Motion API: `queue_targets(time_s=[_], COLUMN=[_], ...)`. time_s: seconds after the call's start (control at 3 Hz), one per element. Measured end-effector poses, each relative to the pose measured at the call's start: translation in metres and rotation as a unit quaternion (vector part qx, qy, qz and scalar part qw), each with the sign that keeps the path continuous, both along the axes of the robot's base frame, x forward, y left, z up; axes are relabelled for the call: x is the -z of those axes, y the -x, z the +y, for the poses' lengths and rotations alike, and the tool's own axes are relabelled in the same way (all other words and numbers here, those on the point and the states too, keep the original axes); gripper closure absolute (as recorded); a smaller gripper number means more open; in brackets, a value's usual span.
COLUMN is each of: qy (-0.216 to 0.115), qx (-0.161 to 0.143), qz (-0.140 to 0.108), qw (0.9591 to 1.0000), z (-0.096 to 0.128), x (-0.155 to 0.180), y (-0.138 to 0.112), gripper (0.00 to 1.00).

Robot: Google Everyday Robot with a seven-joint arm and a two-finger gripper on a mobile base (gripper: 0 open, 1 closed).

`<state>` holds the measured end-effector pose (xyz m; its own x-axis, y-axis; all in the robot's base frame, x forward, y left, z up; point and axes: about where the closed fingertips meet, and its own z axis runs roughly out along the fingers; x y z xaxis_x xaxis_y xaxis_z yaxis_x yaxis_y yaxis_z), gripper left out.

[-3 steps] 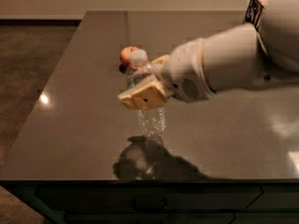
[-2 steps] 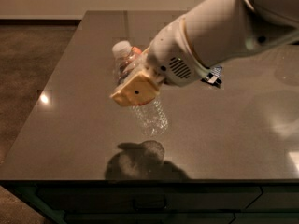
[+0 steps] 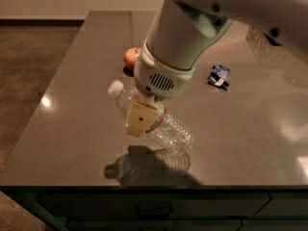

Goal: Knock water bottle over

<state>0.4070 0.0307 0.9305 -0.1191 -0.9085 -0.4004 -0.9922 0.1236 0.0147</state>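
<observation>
I see the small clear ribbed plastic water bottle (image 3: 172, 130) just below the centre of the frame, leaning steeply. Its white screw cap (image 3: 114, 88) points to the upper left and its base sits low to the lower right, close above its own shadow on the glossy dark grey tabletop (image 3: 72, 124). A thin reddish label band (image 3: 158, 123) circles the bottle near its middle. I cannot tell whether the base is touching the surface.

My gripper (image 3: 140, 120), tan at its tip, sits right across the bottle's upper half, between the cap and the label band, and covers that part. It is clamped on the bottle.

The white arm (image 3: 185, 32) comes down from the upper right of the frame to the vented wrist above the gripper.

A second ago the bottle stood nearly upright behind the gripper. A little later it was tipping, and now it leans much further over. The arm reached in from the right edge then and now descends more steeply from the top.

The round red-orange apple (image 3: 132, 58) shows at centre left, just beside the wrist. A small dark blue packet (image 3: 219, 76) lies to the right of the arm, well apart from the bottle.
</observation>
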Motion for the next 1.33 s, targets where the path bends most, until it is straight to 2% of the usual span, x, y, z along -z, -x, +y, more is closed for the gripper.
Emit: queue_targets(time_s=[0.33, 0.67, 1.0, 1.33], qy=[0.098, 0.176, 0.23, 0.25], qx=[-0.012, -0.01, -0.013, -0.02], qz=[-0.008, -0.038, -0.058, -0.057], qw=[0.9951, 0.9836, 0.9714, 0.9663], z=[-0.024, -0.05, -0.068, -0.076], x=[0.029, 0.041, 0.045, 0.055], y=[-0.019, -0.045, -0.064, -0.074], gripper=[1.0, 0.83, 0.6, 0.36])
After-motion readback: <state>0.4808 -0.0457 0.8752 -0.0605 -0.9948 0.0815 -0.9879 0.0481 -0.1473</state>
